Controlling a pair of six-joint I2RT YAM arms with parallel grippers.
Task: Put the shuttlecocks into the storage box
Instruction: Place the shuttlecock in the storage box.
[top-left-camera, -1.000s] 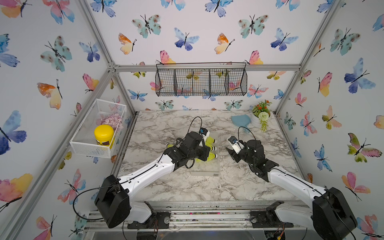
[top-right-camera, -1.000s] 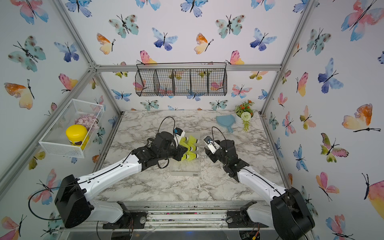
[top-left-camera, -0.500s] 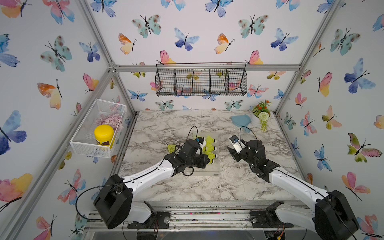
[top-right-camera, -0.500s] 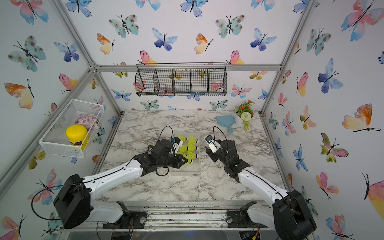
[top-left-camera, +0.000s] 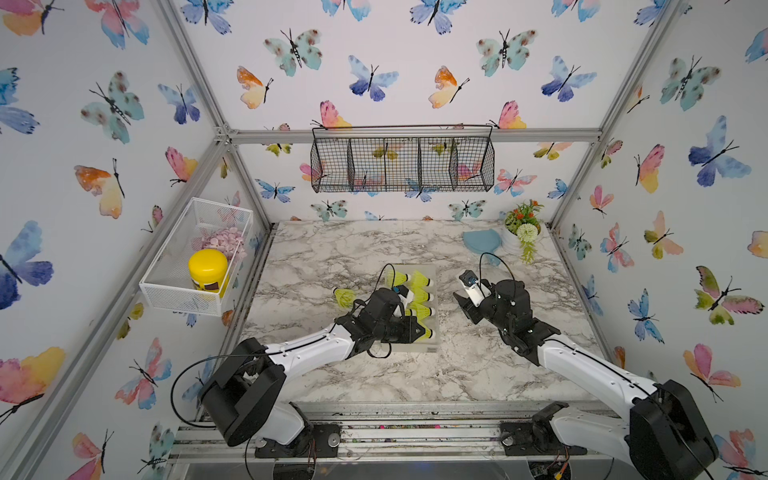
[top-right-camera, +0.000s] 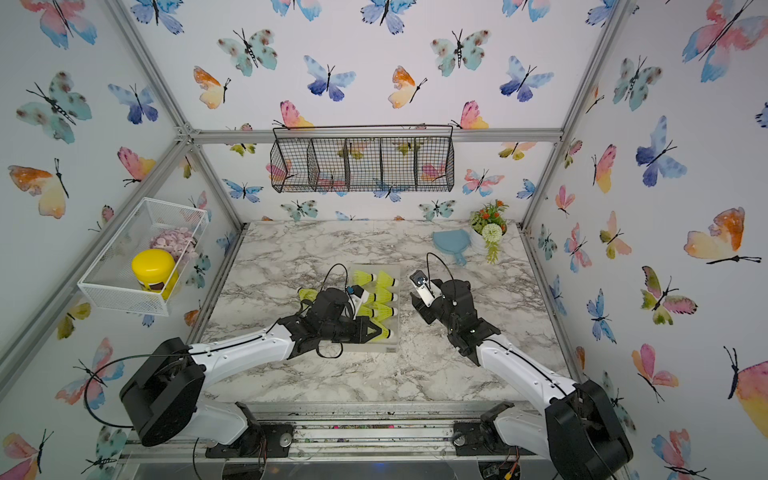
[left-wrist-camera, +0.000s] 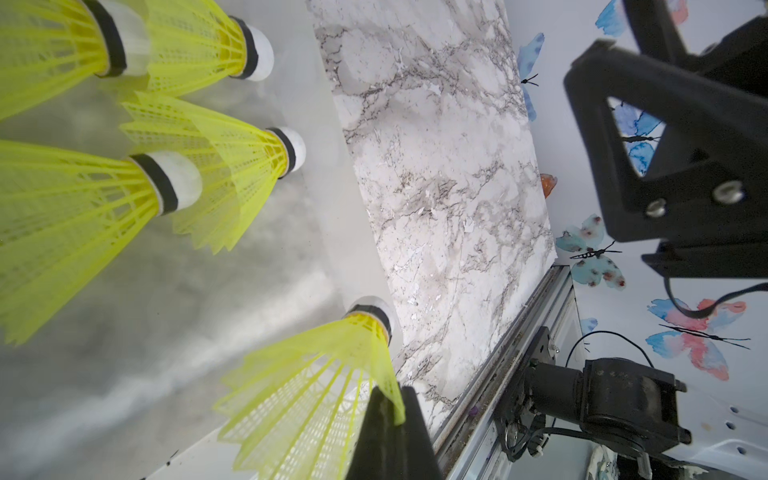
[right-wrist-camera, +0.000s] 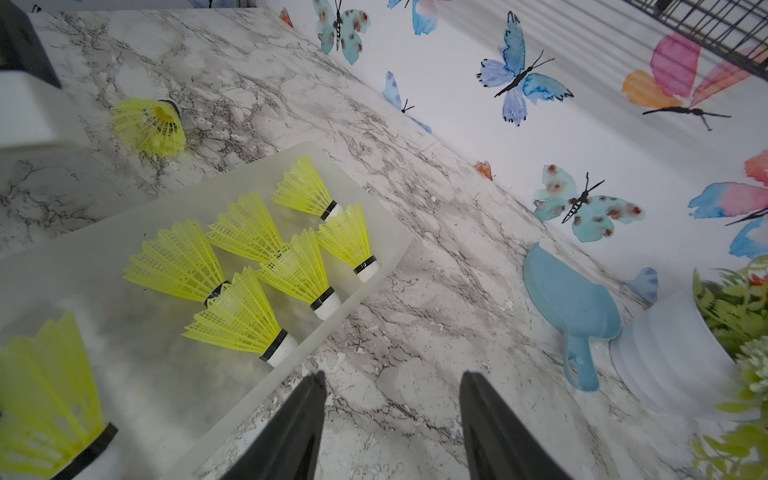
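Yellow-green plastic shuttlecocks (right-wrist-camera: 291, 270): six in frosted clear storage box (right-wrist-camera: 166, 395), one loose shuttlecock (right-wrist-camera: 149, 124) on marble worktop (right-wrist-camera: 415, 374); left jaws pinch a seventh shuttlecock (left-wrist-camera: 324, 395); right jaws half-open, empty.

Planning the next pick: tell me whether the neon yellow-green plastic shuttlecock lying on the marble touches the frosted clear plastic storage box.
Apart. The right wrist view shows bare marble tabletop between the shuttlecock and the storage box rim.

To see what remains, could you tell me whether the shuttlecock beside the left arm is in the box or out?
Out: the shuttlecock lies on the marble, apart from the box.
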